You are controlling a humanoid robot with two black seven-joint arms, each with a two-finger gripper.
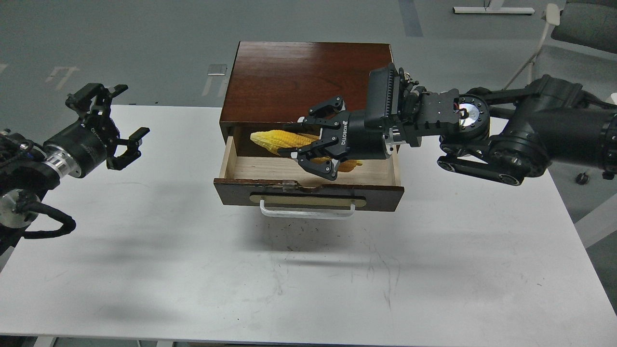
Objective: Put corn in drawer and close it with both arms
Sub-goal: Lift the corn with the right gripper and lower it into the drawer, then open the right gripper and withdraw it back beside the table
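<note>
The dark brown drawer (pixel 308 191) stands pulled open at the table's middle, its pale wood inside showing and its white bar handle (pixel 307 213) toward me. The yellow corn (pixel 281 139) lies nearly level over the drawer's inside, tapered end to the left. My right gripper (pixel 290 140) reaches in from the right above the drawer. Its jaws stand spread, one above and one below the corn, wider than the cob. My left gripper (pixel 126 114) hovers open and empty over the table's left side, well away from the drawer.
The drawer belongs to a brown wooden cabinet (pixel 308 72) at the white table's (pixel 308 284) far edge. A chair (pixel 578 24) stands on the floor at the far right.
</note>
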